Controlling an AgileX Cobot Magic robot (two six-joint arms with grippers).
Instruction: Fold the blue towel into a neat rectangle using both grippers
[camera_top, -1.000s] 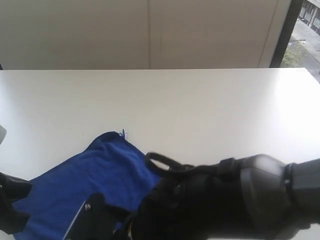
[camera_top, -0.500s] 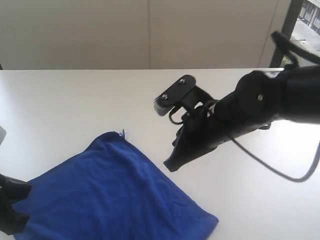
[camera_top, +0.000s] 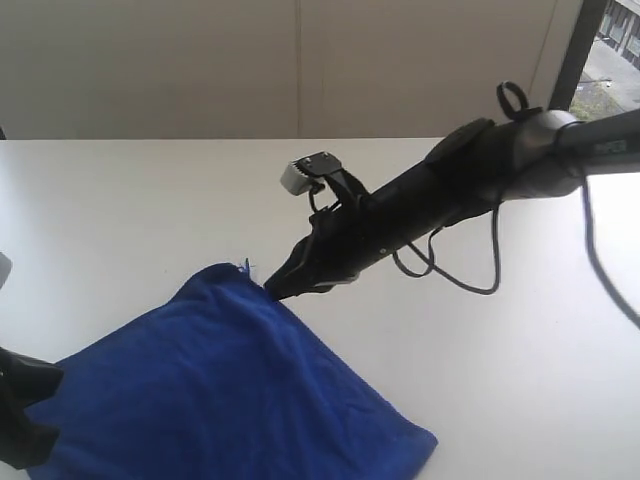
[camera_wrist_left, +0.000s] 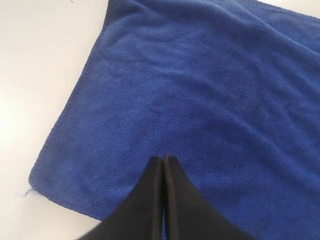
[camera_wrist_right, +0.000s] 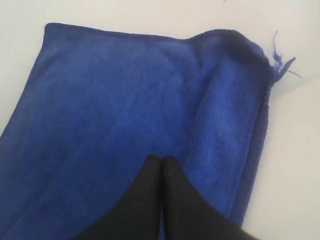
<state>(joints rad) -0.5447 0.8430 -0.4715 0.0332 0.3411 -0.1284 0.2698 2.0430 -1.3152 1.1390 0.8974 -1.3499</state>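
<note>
Now my right end effector (camera_top: 272, 291) is clenched, its two black fingers pressed flat together. Its tip sits at the upper edge of the deep royal-blue rectangular terry towel (camera_top: 220, 385), just beside the corner where a few loose blue threads (camera_top: 246, 266) stick out. That towel lies on the white bench (camera_top: 150, 200) in the lower left of the exterior frame, one corner reaching toward the lower middle. My right arm stretches in from the upper right, with a loose black cable (camera_top: 496, 255) looping beneath it. My left end effector (camera_wrist_left: 164, 160) is clenched too, fingers touching, poised over the towel near a hemmed edge; whether it touches the cloth I cannot tell.
</note>
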